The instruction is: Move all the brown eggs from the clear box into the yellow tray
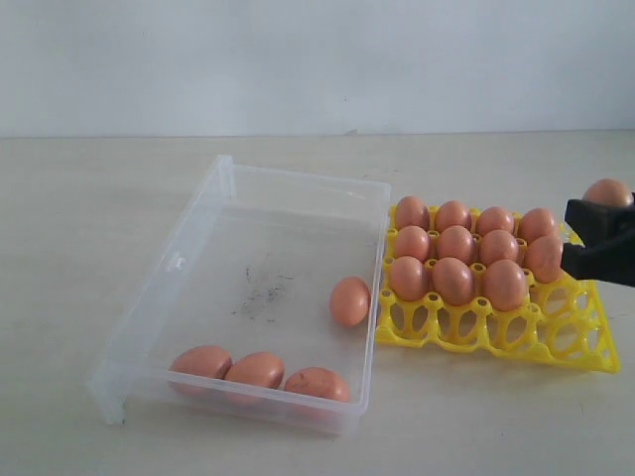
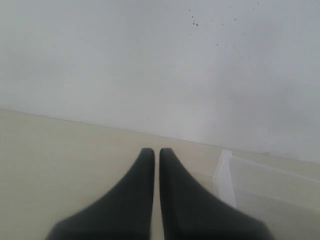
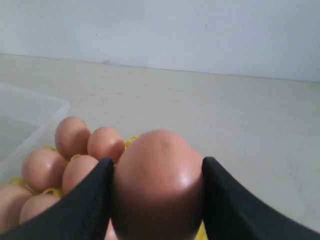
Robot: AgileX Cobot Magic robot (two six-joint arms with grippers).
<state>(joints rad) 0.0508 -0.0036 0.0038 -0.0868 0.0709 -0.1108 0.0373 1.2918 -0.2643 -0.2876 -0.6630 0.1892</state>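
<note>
L gripper (image 2: 156, 150): 2 matte black fingers (image 2: 131, 200), wide at base, curving in to slim rounded tips, plain surface. R gripper (image 3: 157, 167): same black fingers (image 3: 230, 200), smooth w/ faint sheen, thick bases, tapering tips. Ext view: R gripper reads as blocky black body w/ stepped, notched outline. Wrist cams blur finger bases.

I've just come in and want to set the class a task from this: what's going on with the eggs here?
The right gripper is clamped on one smooth brown oval egg, holding it by the far right corner of the bright yellow plastic lattice egg tray. Eleven eggs sit in the tray's three back rows; its front row is empty. Four eggs are in the large clear plastic box: three along the wall nearest the camera, one by the tray-side wall. The left gripper is shut and empty.
</note>
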